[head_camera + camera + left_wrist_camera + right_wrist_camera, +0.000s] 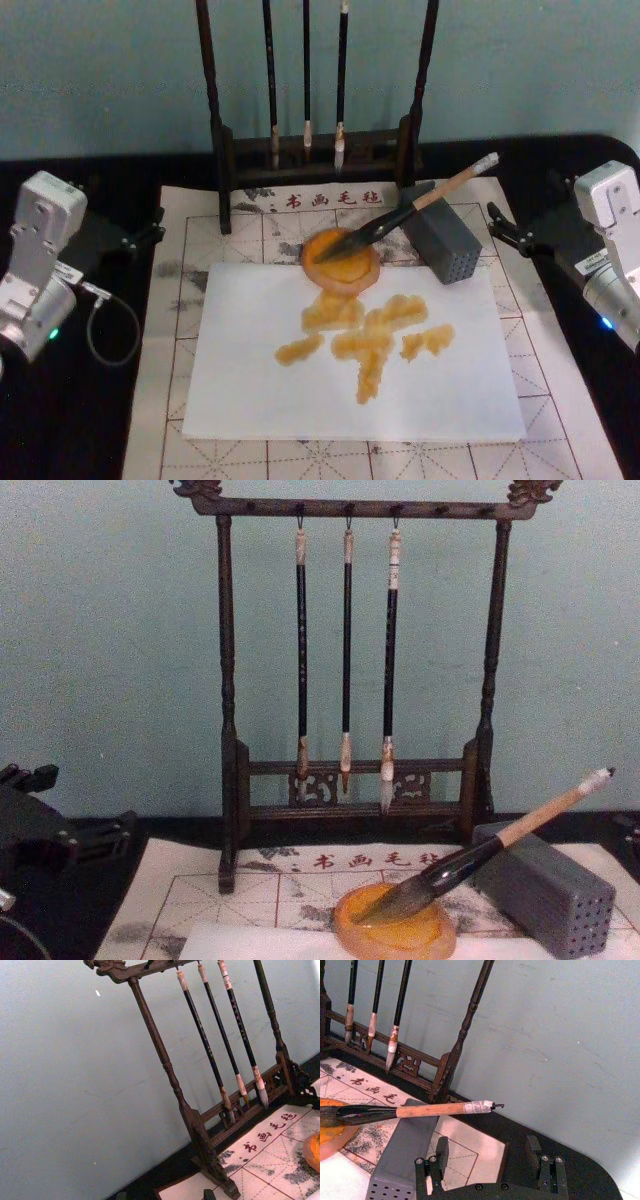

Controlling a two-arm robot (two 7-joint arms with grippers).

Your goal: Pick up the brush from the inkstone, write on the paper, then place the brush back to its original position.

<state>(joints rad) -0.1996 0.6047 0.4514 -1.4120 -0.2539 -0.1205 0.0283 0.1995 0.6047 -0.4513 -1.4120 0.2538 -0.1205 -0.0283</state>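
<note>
Black and spread wide, my right end effector (487, 1144) holds nothing. It hangs low at the right side of the tabletop (60, 420), pointed in toward the work. My left end effector (157, 226) mirrors it on the far left, also parted and empty, aimed at the rack. Neither touches anything, which I read as a rest pose that leaves the sheet clear.

Nearest my right side is the grey perforated block (450, 245). The brush (415, 205) leans across its top edge, with the tan handle and white-taped end raised toward the back right. Its dark bristles slope down into the inkstone (340, 272), the glossy amber dish just beside the block. The block works as a prop: the handle stands clear of the surface with room for a pinch around it, and the wet tip rests in the dish, off the paper.

The white paper (350, 410) lies in front of the dish. Its far edge meets the rim, but I cannot tell whether it is touching or tucked under. Amber strokes (365, 335) cover its upper middle. Under it spreads a gridded felt mat (170, 350), and behind stands a dark wooden rack (228, 680) with three thin brushes (346, 650) hanging.

With marks on the sheet and the brush at the dish, I judge the writing done and the brush returned.
</note>
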